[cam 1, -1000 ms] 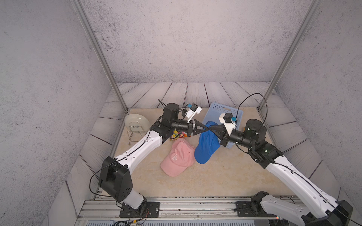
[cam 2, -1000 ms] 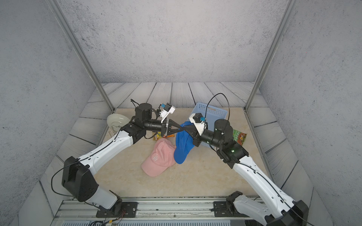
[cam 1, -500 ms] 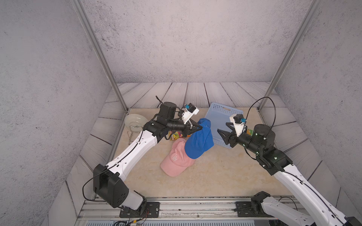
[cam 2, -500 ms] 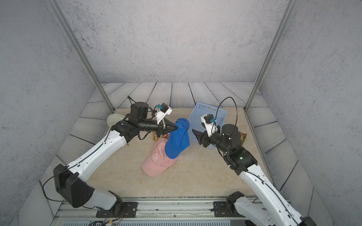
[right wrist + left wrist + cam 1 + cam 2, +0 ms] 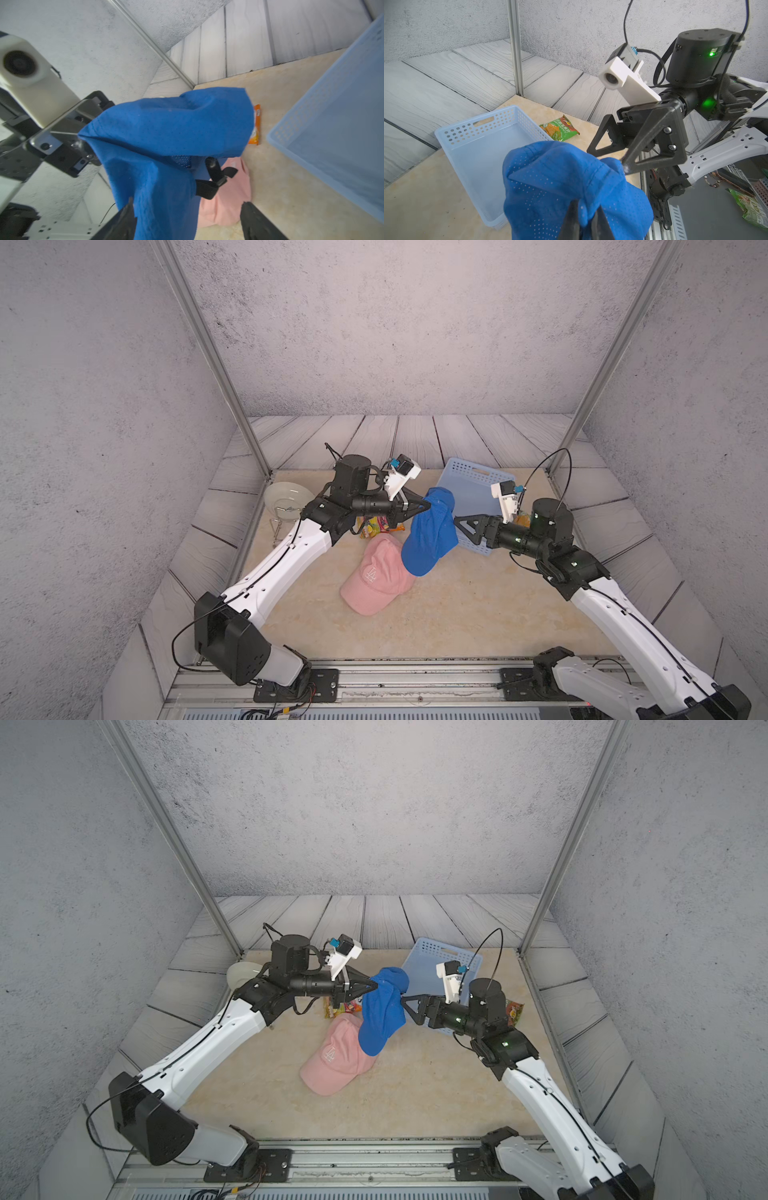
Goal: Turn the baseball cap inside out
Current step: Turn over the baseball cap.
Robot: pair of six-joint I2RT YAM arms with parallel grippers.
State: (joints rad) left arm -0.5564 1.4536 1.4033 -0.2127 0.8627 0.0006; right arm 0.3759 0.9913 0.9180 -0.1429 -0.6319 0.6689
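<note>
The left claw (image 5: pixel 424 502) is clamped on a fold of the blue baseball cap (image 5: pixel 430 539), which is held hanging above the counter (image 5: pixel 457 614). The right claw (image 5: pixel 606 158) is spread wide, just right of the cap. A pink cap (image 5: pixel 380 578) is found lying beneath.

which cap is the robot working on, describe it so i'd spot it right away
On the beige tabletop, look beside the pale blue basket, between the two arms. The blue cap hangs in the air there, pinched by the left arm's fingers. Unlike the pink cap lying on the table beneath it, it is bright blue perforated mesh and lifted up.
</note>
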